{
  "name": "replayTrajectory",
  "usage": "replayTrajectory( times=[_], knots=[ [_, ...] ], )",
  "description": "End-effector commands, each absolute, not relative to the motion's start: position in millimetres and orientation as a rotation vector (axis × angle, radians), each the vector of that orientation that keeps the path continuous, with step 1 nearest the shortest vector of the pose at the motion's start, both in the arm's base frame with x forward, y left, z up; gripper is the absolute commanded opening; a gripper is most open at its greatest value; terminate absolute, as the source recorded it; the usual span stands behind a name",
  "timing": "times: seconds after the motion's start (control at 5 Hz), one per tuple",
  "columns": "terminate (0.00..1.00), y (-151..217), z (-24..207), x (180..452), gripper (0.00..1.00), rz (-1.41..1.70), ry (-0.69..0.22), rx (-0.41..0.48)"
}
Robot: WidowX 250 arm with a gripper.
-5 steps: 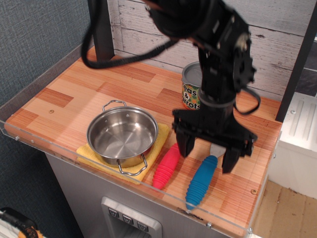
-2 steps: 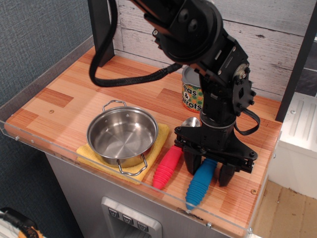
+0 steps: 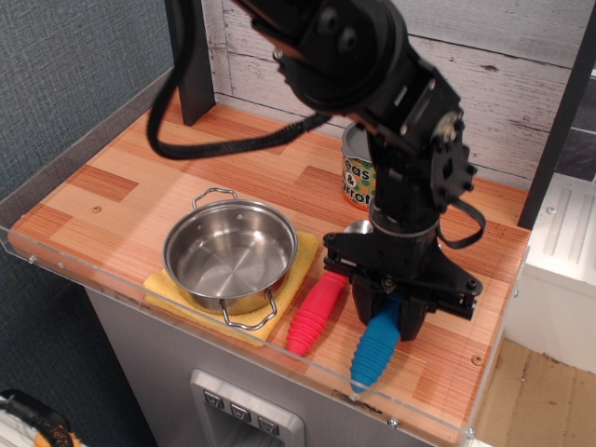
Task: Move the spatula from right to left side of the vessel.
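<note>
the jaws (image 3: 389,317) have dropped and closed in from a wide spread; they now clamp the spatula (image 3: 377,345) by its upper blue handle, so the lift can start. the vessel (image 3: 229,253), on a yellow cloth (image 3: 279,307), lies well left of the jaws. the red-handled spoon (image 3: 315,310) just left of them crowds the route; tin can (image 3: 359,177) behind.

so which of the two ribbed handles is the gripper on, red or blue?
The blue one: the gripper has a finger on each side of its upper end. The red handle lies just left of it, outside the fingers.
</note>
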State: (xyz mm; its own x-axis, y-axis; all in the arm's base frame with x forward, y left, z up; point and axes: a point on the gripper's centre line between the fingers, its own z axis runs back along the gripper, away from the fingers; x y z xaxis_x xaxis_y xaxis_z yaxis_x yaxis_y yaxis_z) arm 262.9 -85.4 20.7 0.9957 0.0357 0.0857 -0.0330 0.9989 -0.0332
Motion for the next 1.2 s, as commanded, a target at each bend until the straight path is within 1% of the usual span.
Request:
replayTrajectory(
  times=[0.0, 0.2, 0.4, 0.6, 0.8, 1.0],
  knots=[
    [0.00, -53, 90, 264, 0.00, 0.119, -0.222, -0.028],
    [0.00, -15, 102, 258, 0.00, 0.220, -0.210, -0.005],
    [0.00, 21, 103, 250, 0.00, 0.292, -0.191, 0.031],
    [0.00, 48, 98, 246, 0.00, 0.304, -0.140, 0.069],
    [0.00, 72, 93, 249, 0.00, 0.280, -0.088, 0.129],
    [0.00, 95, 83, 253, 0.00, 0.227, -0.057, 0.134]
  ],
)
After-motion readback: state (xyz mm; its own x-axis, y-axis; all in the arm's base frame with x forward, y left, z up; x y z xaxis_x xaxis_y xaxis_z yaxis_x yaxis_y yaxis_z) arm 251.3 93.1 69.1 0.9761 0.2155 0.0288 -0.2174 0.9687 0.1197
